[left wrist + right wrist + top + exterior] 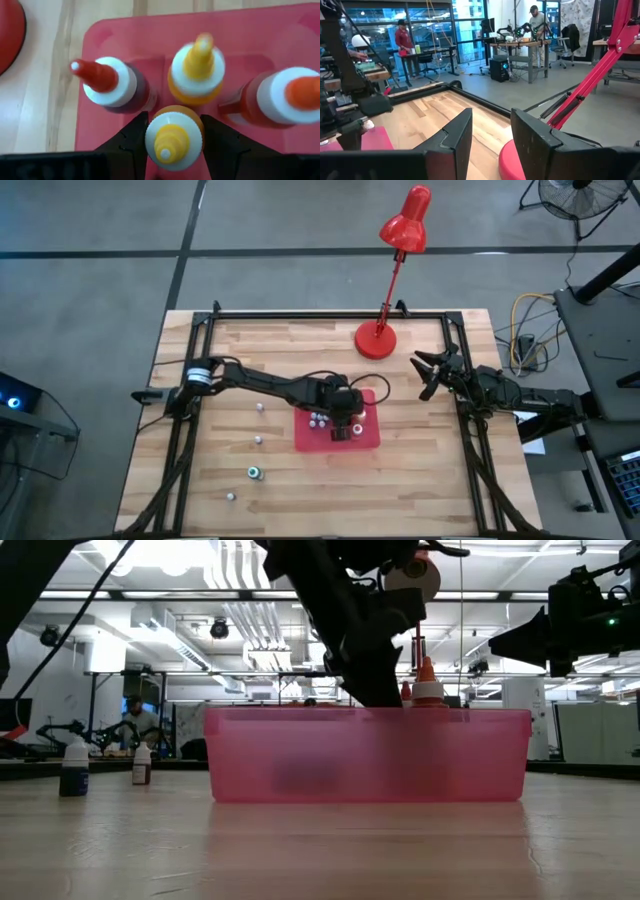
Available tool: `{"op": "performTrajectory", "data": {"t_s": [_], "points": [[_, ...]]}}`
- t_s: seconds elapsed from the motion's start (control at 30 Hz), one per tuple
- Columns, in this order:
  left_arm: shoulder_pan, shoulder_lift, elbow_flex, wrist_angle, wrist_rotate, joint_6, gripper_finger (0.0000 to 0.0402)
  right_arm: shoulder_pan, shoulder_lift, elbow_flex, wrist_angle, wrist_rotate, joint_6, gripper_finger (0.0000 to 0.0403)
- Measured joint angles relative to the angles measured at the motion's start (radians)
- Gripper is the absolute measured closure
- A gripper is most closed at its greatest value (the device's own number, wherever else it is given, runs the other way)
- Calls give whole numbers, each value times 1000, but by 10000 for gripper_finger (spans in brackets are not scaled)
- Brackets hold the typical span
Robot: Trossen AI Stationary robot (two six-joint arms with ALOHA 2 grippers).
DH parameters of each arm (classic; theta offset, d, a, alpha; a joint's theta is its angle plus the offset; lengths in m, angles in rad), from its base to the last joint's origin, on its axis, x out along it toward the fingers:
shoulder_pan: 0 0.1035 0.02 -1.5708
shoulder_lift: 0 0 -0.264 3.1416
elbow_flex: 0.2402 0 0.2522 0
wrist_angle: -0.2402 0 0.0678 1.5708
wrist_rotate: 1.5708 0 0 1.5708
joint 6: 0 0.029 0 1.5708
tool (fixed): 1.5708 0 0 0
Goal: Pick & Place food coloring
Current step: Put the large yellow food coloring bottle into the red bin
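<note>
While over tray (125, 35), left hand (174, 137) gripping yellow-capped bottle (173, 140)

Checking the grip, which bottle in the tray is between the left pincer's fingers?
The yellow-tipped bottle sits between the left pincer's fingers; the other yellow-tipped, red-tipped and orange-tipped bottles stand apart.

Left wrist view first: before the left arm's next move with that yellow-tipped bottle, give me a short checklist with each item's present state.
1. Left gripper straddles the yellow-tipped bottle, a finger on each side: ok.
2. Bottle sits over the red tray: ok.
3. Bottle bottom resting on the tray floor: cannot tell.
4. Room beside the neighbours: red-tipped bottle, the other yellow one and orange-tipped bottle stand very close: not ok.
5. Right gripper waits away from the tray, near the lamp: ok.
6. Bottles left on the table: not ok.
</note>
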Motion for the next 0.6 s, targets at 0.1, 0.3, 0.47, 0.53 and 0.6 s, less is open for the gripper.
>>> {"op": "performTrajectory", "data": {"t_s": [0.1,0.3,0.47,0.53,0.6], "points": [[-2,12,1,5,-22,0,273,0,0,0,0,0,0,275],[-3,14,0,2,-95,-1,252,0,0,0,0,0,0,275],[-1,15,0,-2,-123,-24,232,0,0,0,0,0,0,275],[-1,15,0,-2,-121,-26,224,0,0,0,0,0,0,275],[-2,15,0,-2,-101,-27,215,0,0,0,0,0,0,275]]}}
